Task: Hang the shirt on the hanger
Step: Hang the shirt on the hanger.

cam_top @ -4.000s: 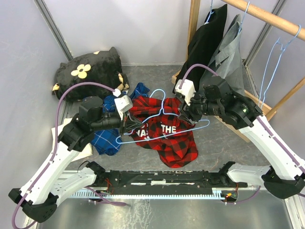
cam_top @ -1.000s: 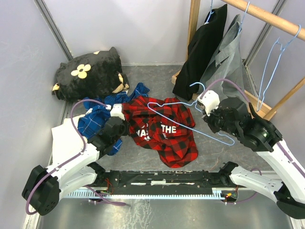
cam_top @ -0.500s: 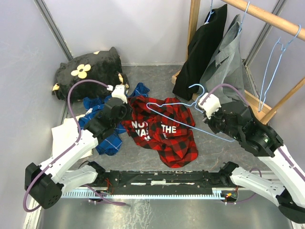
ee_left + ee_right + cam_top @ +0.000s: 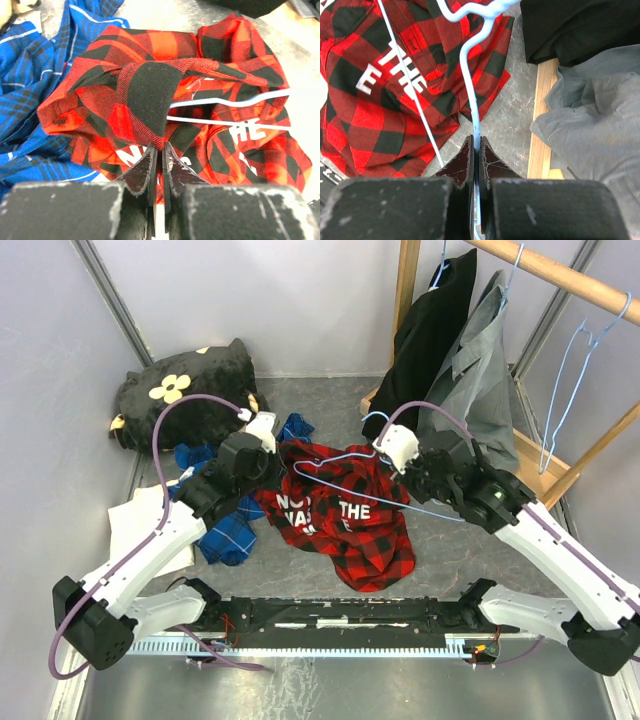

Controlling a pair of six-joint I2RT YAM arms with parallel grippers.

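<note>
- Two grippers are closed on task items. Your left gripper (image 4: 158, 160) pinches a raised fold of the shirt (image 4: 150, 90), at the shirt's 10 o'clock edge in the top view.
- Your right gripper (image 4: 476, 155) is clamped on the wire of the hanger (image 4: 469, 90), at 2 o'clock from the shirt.
- The hanger's frame extends over the shirt's 12-to-3 o'clock portion.
- The shirt lies crumpled at the centre of the table (image 4: 450, 550), with a blue plaid shirt (image 4: 225, 530) touching it at 9 o'clock.
</note>
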